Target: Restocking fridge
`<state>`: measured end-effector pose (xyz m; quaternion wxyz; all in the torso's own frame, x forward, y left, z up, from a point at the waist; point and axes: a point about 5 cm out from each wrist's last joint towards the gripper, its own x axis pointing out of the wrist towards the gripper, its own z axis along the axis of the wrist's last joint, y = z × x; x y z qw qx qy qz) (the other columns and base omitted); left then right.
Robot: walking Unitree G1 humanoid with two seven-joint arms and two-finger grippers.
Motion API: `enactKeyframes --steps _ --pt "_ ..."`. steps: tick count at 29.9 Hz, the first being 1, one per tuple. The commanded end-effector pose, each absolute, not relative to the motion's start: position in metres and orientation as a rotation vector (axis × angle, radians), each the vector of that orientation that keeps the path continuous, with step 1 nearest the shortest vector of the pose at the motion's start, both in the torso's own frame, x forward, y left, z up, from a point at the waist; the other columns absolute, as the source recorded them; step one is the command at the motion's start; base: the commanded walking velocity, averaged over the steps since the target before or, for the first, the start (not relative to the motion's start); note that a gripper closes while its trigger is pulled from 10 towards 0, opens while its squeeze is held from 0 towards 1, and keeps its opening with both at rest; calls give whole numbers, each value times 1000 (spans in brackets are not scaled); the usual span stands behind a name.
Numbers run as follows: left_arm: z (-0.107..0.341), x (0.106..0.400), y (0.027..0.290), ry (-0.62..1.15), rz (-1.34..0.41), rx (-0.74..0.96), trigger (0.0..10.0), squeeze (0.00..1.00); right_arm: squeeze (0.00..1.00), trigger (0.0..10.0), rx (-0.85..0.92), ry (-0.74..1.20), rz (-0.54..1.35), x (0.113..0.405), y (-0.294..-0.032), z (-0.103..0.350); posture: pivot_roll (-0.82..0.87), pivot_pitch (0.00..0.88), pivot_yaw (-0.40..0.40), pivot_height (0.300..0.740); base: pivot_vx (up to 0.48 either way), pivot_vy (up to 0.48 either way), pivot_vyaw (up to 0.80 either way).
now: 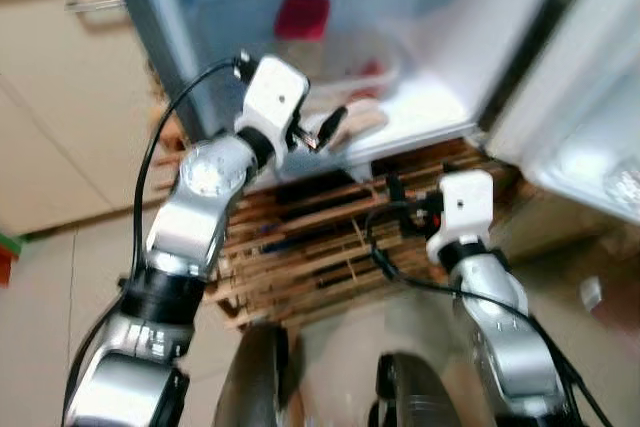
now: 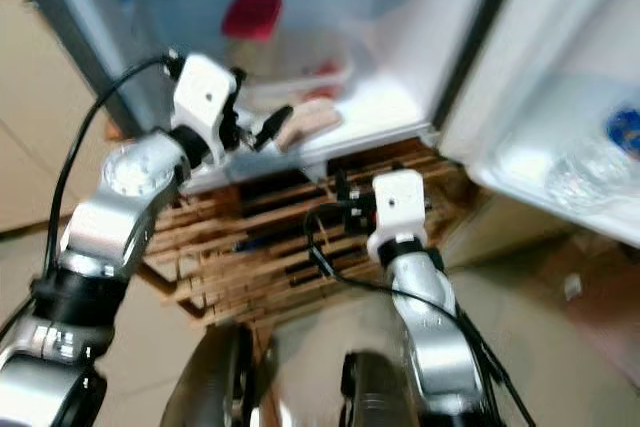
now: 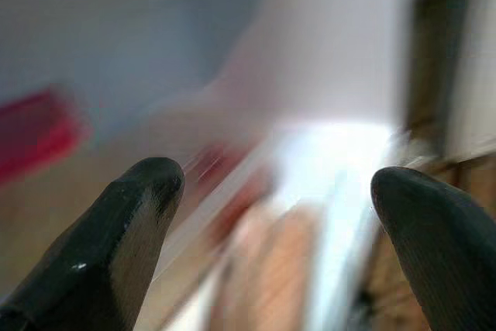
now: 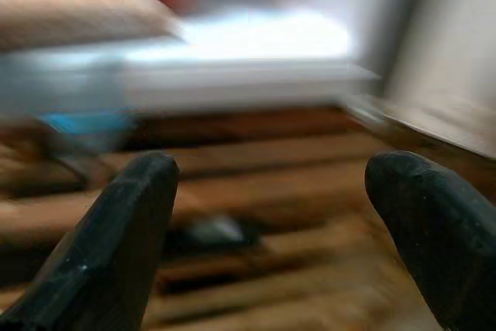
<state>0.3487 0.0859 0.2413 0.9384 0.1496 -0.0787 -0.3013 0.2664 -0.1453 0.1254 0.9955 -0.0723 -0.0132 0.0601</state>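
The fridge stands open, and a pale pinkish-tan package point(image 1: 362, 124) lies at the front edge of its bottom shelf point(image 1: 430, 112). My left gripper point(image 1: 333, 128) is raised to that shelf edge, right beside the package. It is open with nothing between its fingers point(image 3: 128, 246); the blurred package point(image 3: 271, 269) lies just ahead. My right gripper point(image 1: 398, 203) hangs lower, in front of the wooden pallet point(image 1: 310, 247) under the fridge, open and empty. Further back on the shelf are a red-lidded jar point(image 1: 302, 19) and a clear tub point(image 1: 365, 62). All views are blurred.
The fridge door point(image 1: 590, 117) swings out on the right, with a clear bottle point(image 2: 585, 162) in its rack. Beige cabinets point(image 1: 60, 97) stand on the left. The slatted pallet sticks out in front of the fridge base, above pale floor point(image 1: 40, 297).
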Motion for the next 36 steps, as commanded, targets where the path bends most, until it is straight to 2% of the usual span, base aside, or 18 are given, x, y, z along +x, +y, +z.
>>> enactKeyframes --steps 1,5,13,19,36 --pt "238 353 90 -108 -619 312 10000 0 0 10000 -127 -31 133 267 -140 128 -59 156 1 642 0 0 0" --pt "248 367 85 -14 -640 268 10000 0 0 10000 -121 -31 134 267 -139 129 -65 164 9 642 0 0 0" --pt "259 387 81 55 -599 350 10000 0 0 10000 -116 -31 135 266 -139 132 -77 202 21 642 0 0 0" --pt "264 392 81 129 -612 327 10000 0 0 10000 -112 -19 142 266 -141 133 -59 238 10 642 0 0 0" --pt "258 390 66 276 -748 292 10000 0 0 10000 -108 -5 162 270 -140 133 -42 229 -3 642 0 0 0"
